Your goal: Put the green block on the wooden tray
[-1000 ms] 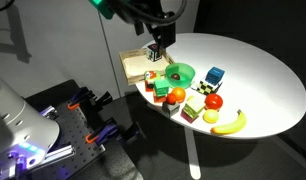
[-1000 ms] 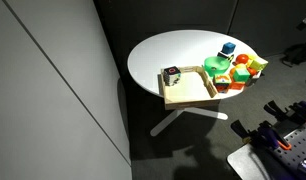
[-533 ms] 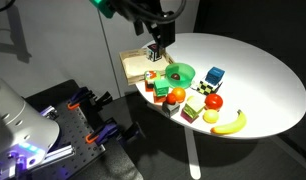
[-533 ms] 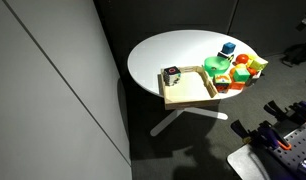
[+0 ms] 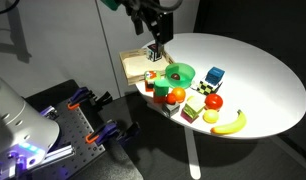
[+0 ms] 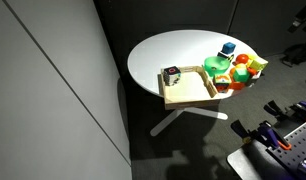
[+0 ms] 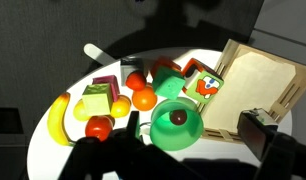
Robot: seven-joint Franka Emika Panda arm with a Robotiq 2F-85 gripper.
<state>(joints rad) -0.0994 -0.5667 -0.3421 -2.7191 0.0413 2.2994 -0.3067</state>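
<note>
On white table (image 5: 253,70), wooden tray (image 7: 255,80) at two o'clock of round green dish (image 7: 193,135); above both, gripper (image 5: 156,52) with fingers (image 7: 263,135) spread wide, grasping nothing; just beside the dish at twelve o'clock, green block (image 7: 168,87), off the tray

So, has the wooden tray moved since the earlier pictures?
No. The wooden tray lies at the same spot beside the green dish in both exterior views.
</note>
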